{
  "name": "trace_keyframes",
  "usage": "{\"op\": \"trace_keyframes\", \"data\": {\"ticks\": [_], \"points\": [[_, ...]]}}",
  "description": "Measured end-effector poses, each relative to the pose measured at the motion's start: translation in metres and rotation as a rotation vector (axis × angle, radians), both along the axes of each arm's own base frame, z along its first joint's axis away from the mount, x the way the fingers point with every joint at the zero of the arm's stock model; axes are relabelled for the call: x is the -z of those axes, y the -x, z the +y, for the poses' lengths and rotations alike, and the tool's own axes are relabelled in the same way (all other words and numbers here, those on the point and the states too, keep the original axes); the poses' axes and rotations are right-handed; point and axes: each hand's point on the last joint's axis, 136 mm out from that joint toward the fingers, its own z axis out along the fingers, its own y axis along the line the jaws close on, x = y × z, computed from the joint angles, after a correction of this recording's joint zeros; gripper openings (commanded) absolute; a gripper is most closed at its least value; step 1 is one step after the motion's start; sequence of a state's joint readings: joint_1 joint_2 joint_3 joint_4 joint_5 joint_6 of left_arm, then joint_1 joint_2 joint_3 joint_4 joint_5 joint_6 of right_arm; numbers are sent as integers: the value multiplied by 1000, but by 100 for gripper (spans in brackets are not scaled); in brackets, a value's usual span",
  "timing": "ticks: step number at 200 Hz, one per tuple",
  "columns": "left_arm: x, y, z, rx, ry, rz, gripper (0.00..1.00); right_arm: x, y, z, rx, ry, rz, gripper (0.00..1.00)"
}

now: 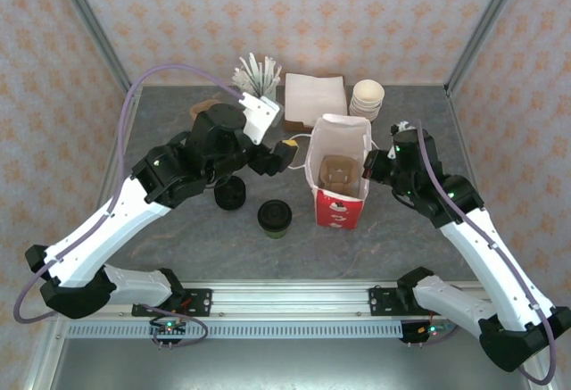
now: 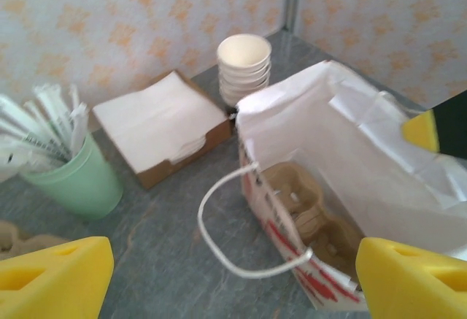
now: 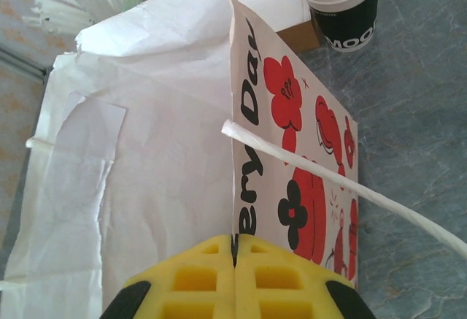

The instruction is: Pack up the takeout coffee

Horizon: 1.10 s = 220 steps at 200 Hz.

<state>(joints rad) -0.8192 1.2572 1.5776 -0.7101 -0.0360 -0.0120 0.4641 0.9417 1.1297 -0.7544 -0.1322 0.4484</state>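
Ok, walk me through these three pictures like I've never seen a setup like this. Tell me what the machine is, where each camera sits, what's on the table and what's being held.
Two robot arms are bolted at the near edge of a grey table. One camera looks down from above; the other two ride on the wrists.

From above, an open white paper bag with red print stands mid-table with a brown cardboard cup carrier inside. The right end effector is shut on the bag's edge. The left end effector is open and empty beside the bag.

In front sit a dark paper cup with a black lid and a stack of black lids. Behind are a pale green cup of white sticks, a box of white napkins and stacked paper cups.
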Motion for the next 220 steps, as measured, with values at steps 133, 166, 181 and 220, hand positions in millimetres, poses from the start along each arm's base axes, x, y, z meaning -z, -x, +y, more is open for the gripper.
{"op": "trace_keyframes", "data": {"ticks": [133, 166, 181, 220], "points": [[119, 18, 39, -190, -36, 263, 85, 19, 4, -4, 109, -98, 83, 44], [135, 27, 40, -208, -27, 303, 85, -6, 7, -9, 57, -3, 45, 53], [149, 39, 32, -179, -51, 325, 85, -26, 6, -11, 31, 28, 0, 56], [186, 62, 19, -146, -127, 366, 92, -41, 0, -15, -13, 129, -58, 58]]}}
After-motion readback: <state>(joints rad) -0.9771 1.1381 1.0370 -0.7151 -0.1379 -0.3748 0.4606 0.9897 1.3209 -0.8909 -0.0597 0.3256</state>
